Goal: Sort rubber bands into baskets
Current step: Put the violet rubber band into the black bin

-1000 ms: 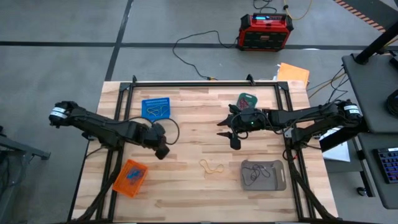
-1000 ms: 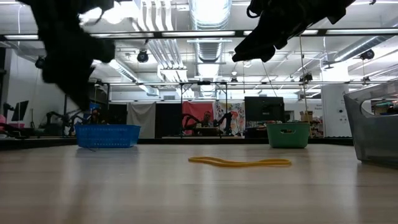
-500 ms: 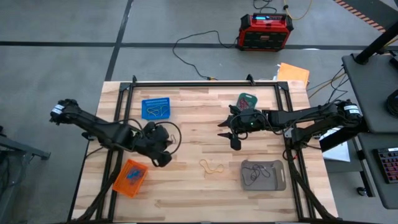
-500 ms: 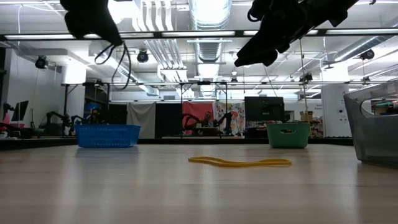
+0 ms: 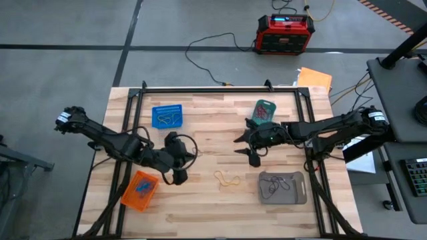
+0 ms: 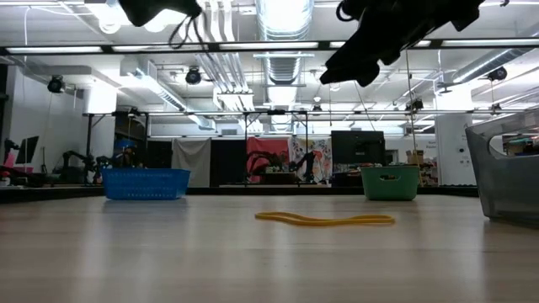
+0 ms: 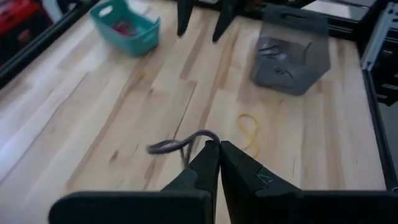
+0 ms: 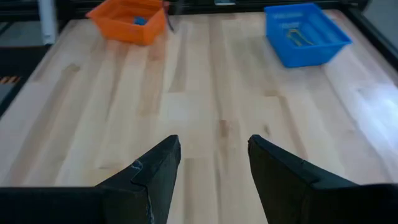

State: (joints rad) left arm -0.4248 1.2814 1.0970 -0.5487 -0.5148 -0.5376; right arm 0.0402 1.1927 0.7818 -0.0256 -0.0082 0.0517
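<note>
Grey band (image 7: 180, 144) blurred, pinched by left gripper (image 7: 219, 149); right gripper (image 8: 214, 146) spread.

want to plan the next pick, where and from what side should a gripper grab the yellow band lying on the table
The yellow rubber band lies flat on bare wood, twisted into two lobes. Come straight down from above and pinch at the narrow crossing between the lobes, where both strands run close together. The open right gripper looks nearer; the left gripper is shut on a dark band.
</note>
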